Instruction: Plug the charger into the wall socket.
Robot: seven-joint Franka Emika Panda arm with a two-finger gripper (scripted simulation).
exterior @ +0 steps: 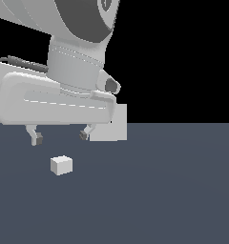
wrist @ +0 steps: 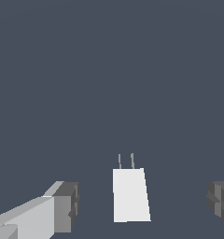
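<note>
The charger point(exterior: 61, 165) is a small off-white block lying on the dark floor. In the wrist view the charger point(wrist: 130, 194) shows two thin prongs at one end. My gripper point(exterior: 60, 137) hangs open and empty above it, its two fingertips point(exterior: 37, 139) spread wide on either side. In the wrist view the gripper point(wrist: 144, 207) straddles the charger without touching it. The wall socket point(exterior: 115, 127) is a flat white upright panel behind the hand, partly hidden by it; only one of its centre dots shows.
The dark grey floor point(exterior: 173, 190) spreads around. The arm's large white body point(exterior: 54, 95) fills the upper part of the exterior view's left.
</note>
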